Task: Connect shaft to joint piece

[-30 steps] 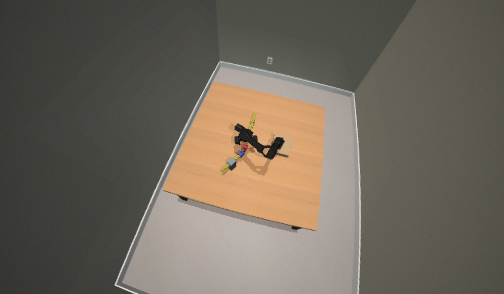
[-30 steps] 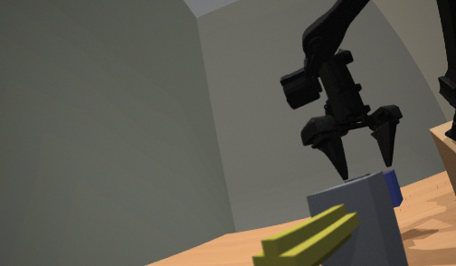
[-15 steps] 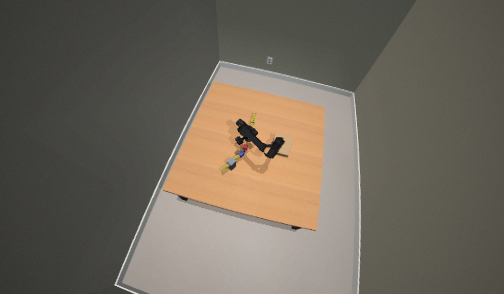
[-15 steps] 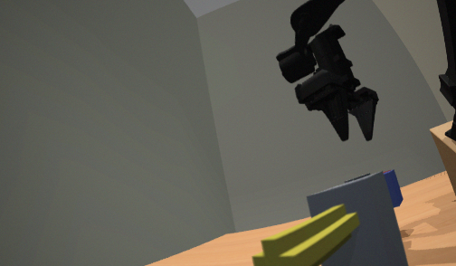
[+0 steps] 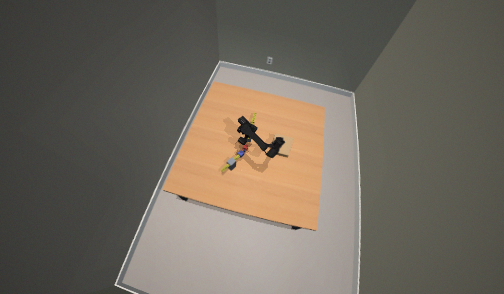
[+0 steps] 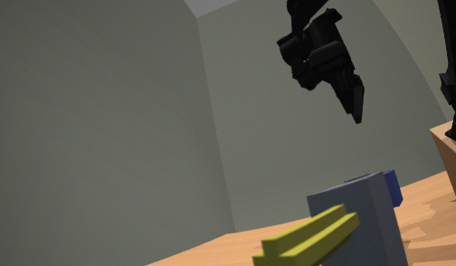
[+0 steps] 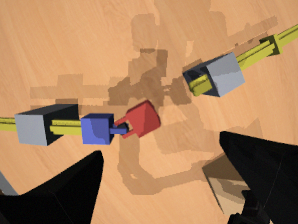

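In the wrist view, the joint piece (image 7: 143, 119) lies between the left block (image 7: 32, 129) and right block (image 7: 226, 75).

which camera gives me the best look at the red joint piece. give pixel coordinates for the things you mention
The wrist view: it shows the red joint piece (image 5: 245, 147) (image 7: 143, 119) large and unobstructed. The top view shows only a tiny red patch; the exterior view has it almost entirely hidden.

A pale outlet (image 5: 269, 60), seemingly a wall socket, sits low on the grey wall (image 5: 290, 25) (image 6: 271, 129).
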